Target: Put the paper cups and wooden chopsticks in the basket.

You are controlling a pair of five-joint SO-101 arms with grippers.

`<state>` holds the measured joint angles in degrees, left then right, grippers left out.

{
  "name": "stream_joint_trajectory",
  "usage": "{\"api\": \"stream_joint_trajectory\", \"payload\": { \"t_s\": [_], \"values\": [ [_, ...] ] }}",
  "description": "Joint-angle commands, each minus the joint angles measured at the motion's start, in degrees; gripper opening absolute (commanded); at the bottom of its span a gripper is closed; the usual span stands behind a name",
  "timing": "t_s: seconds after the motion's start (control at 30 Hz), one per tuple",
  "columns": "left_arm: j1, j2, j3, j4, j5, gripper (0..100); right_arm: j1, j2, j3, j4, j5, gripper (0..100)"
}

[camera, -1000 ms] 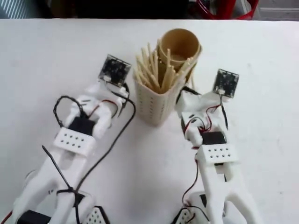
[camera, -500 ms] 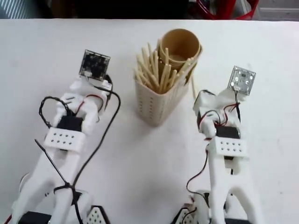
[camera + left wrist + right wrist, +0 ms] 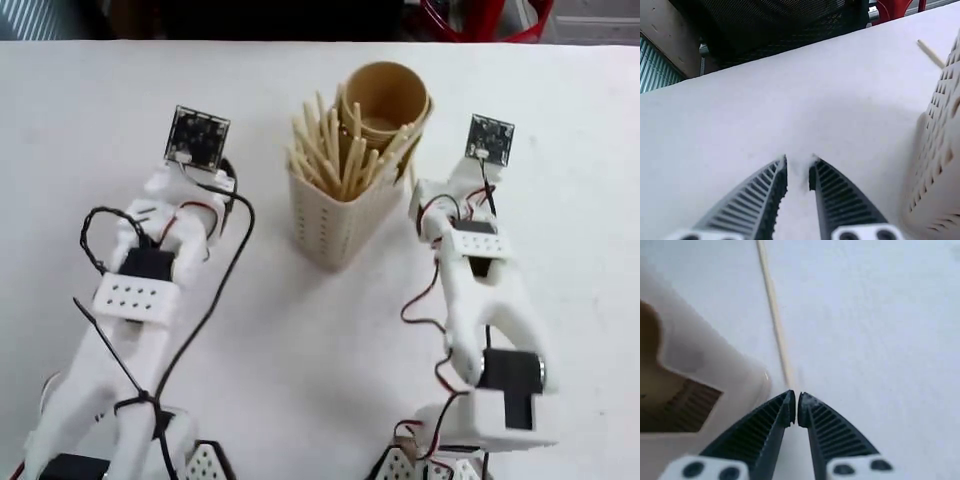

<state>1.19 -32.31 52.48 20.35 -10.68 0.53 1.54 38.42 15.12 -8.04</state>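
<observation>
The basket (image 3: 335,235) stands in the middle of the table (image 3: 90,110). It already holds the cups (image 3: 385,95), stacked at its 1 o'clock corner, and a bundle of chopsticks (image 3: 330,150) that fans out toward 11 o'clock. They lean this way because the basket is narrow and the cups take up the far corner.

One loose stick (image 3: 774,315) lies flat on the table at the basket's 3 o'clock side, just beside its wall. In my judgement it is the last thing to be put in.

The right claw (image 3: 795,402) is low over the table at that same side, pointing along the loose stick, probably so the jaws can come down across the thin wood. Its jaws are almost together, with only a thin slit between them. It seems to hold nothing, but the stick's near end goes out of sight right at the tips, so I cannot be fully sure.

The left claw (image 3: 798,167) rests at the basket's 9 o'clock, near it but not touching. Its jaws are a little apart and empty. From there it does not block the other arm.

The next move needs a careful pinch, because a flat stick so near the wall can easily roll or slide away.
</observation>
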Motion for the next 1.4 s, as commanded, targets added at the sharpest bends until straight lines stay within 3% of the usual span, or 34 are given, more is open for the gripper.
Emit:
{"api": "stream_joint_trajectory", "payload": {
  "t_s": [0.0,0.23,0.53,1.2,1.37],
  "values": [
    [-0.48,-1.98,-0.44,-1.41,0.18,9,-0.04,3.47,-5.01,-4.00,0.18,2.9],
    [-0.48,-1.98,-0.44,-1.41,0.18,9,-1.45,9.45,-7.74,-4.70,0.35,3.3],
    [-0.48,-1.98,-0.44,-1.41,0.18,9,-2.95,10.42,-7.82,-1.80,0.53,18.5],
    [-0.48,-1.98,-0.44,-1.41,0.18,9,-3.21,12.18,-10.99,1.80,0.62,18.2],
    [-0.48,-1.98,-0.44,-1.41,0.18,9,-2.77,18.33,-15.65,1.98,0.70,11.4]
  ]
}}
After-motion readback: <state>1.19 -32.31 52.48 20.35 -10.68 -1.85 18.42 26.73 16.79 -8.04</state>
